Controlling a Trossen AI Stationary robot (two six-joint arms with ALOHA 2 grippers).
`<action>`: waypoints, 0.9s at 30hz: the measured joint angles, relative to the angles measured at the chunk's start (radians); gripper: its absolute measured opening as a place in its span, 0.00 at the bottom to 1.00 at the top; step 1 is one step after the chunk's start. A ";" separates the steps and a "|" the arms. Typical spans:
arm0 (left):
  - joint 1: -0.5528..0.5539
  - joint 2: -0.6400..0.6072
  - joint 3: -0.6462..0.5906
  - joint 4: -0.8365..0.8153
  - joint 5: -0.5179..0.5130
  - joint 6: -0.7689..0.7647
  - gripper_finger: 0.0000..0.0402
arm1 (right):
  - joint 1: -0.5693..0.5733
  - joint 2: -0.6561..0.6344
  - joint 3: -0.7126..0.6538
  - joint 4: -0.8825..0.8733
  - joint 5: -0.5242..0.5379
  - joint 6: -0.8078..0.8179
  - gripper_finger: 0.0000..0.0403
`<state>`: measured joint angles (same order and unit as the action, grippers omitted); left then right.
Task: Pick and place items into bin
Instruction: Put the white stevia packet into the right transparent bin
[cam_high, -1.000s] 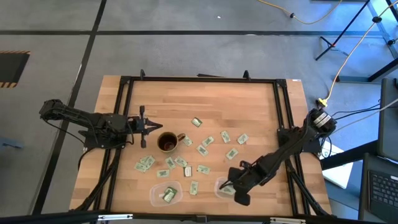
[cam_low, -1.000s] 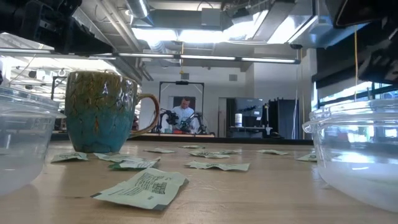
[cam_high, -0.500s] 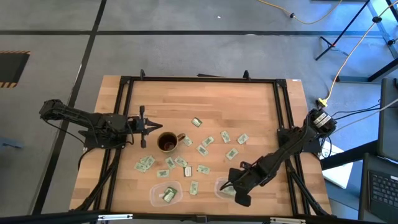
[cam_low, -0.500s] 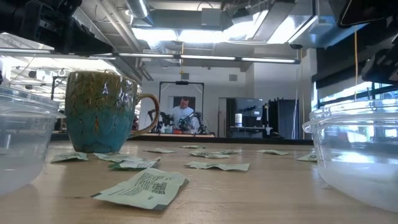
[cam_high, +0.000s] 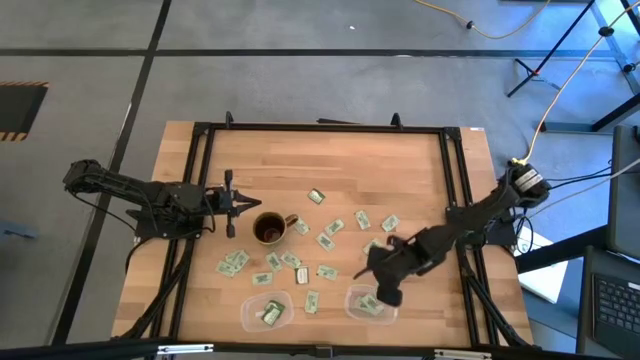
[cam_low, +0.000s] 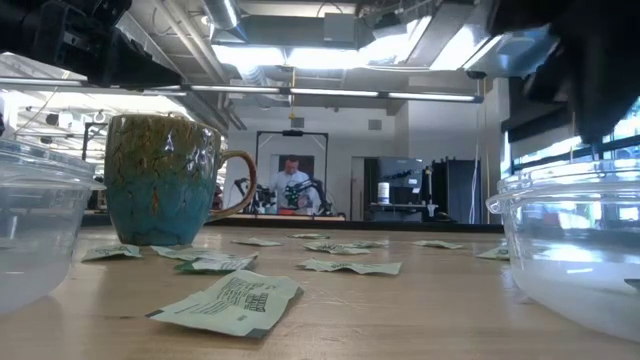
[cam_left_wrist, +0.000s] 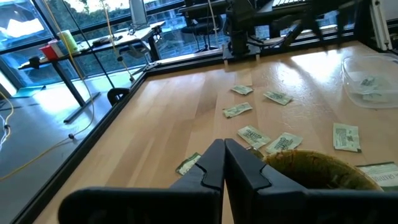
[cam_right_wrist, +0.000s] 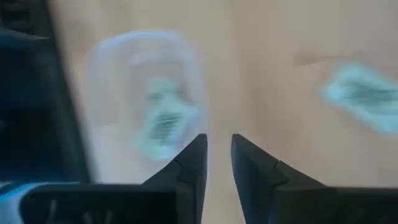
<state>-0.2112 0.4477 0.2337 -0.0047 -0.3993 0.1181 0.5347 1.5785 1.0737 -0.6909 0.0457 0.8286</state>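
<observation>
Several small pale green and white packets (cam_high: 325, 241) lie flat and scattered over the middle of the wooden table; the low view shows one close up (cam_low: 228, 303). Some lie inside the right clear bin (cam_high: 370, 304), which also shows in the right wrist view (cam_right_wrist: 149, 106). One lies in the left clear bin (cam_high: 266, 311). My right gripper (cam_high: 368, 270) hovers just beyond the right bin's far side, its fingers a little apart (cam_right_wrist: 217, 142) and empty. My left gripper (cam_high: 238, 203) waits shut (cam_left_wrist: 224, 146) at the table's left, beside the brown mug (cam_high: 268, 229).
The mug (cam_low: 165, 180) stands upright left of centre, its handle toward the packets. Both bins sit near the table's near edge (cam_low: 575, 250). A black frame (cam_high: 320, 128) runs around the table. A person stands far off in the room behind (cam_low: 292, 180).
My right gripper has risen from over the right bin and drawn back toward the table's far edge, uncovering the packets inside the bin. My left arm has kept still.
</observation>
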 joint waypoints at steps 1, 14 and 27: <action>0.000 0.000 0.000 0.000 0.000 0.000 0.01 | -0.018 0.000 0.000 -0.021 0.014 -0.013 0.19; 0.000 0.000 0.000 -0.001 0.000 0.000 0.01 | -0.231 0.066 0.000 -0.106 -0.003 -0.313 0.19; 0.000 0.000 0.000 -0.007 0.000 0.000 0.02 | -0.283 0.180 0.000 -0.079 -0.070 -0.402 0.19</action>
<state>-0.2114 0.4477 0.2337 -0.0114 -0.3988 0.1183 0.2514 1.7583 1.0734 -0.7702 -0.0238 0.4267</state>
